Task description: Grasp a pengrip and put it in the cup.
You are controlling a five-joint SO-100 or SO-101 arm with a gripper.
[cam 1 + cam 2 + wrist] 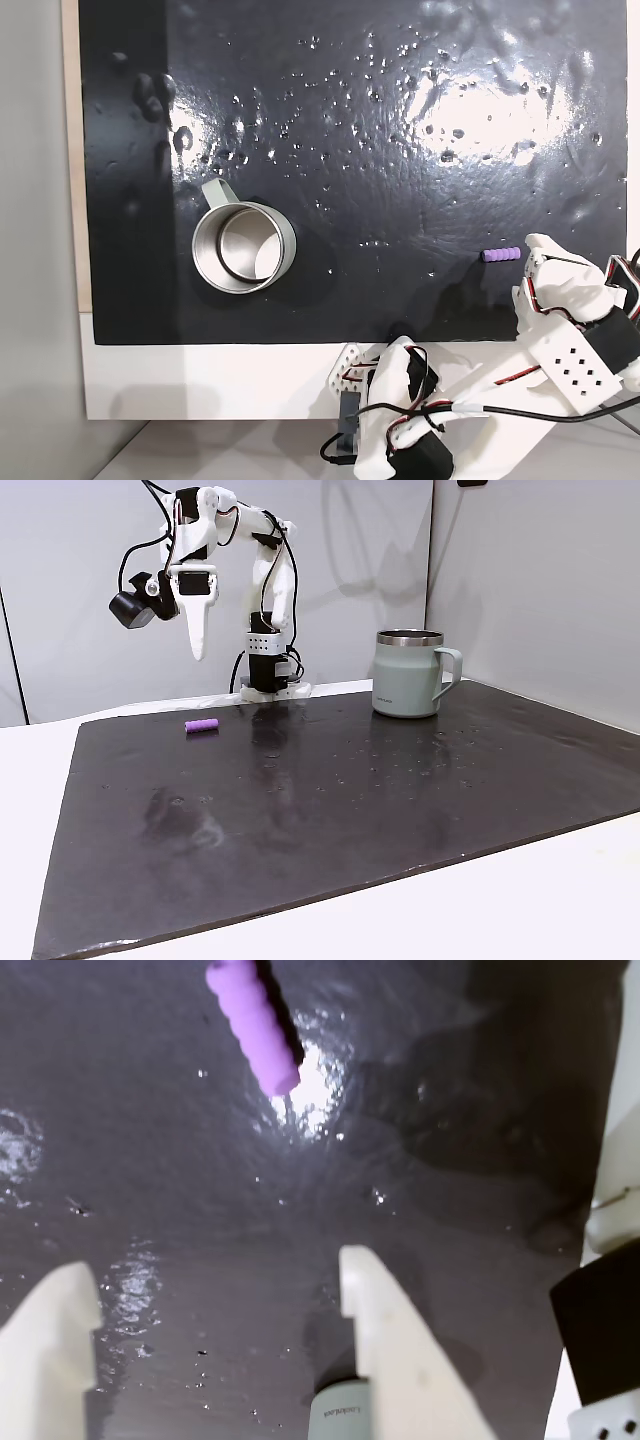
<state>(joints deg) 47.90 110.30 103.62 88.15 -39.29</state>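
Note:
The purple ribbed pengrip [500, 255] lies flat on the black mat, far to the right of the cup [243, 247] in a fixed view. The cup stands upright, shiny steel inside, its handle pointing up-left. My white gripper [535, 262] hovers just right of the pengrip. In a fixed view from the side, the gripper [197, 652] points down, well above the pengrip [201, 725]; the grey-green cup [410, 673] is far right. In the wrist view the gripper [215, 1285] is open, nothing between its fingers [375, 1320]; the pengrip [254, 1025] lies ahead, at the top.
The wrinkled, glossy black mat [380, 130] covers most of the white table [200, 380]. The arm's base [268, 675] stands at the mat's far edge. A wall [520, 570] rises behind the cup. Open mat lies between pengrip and cup.

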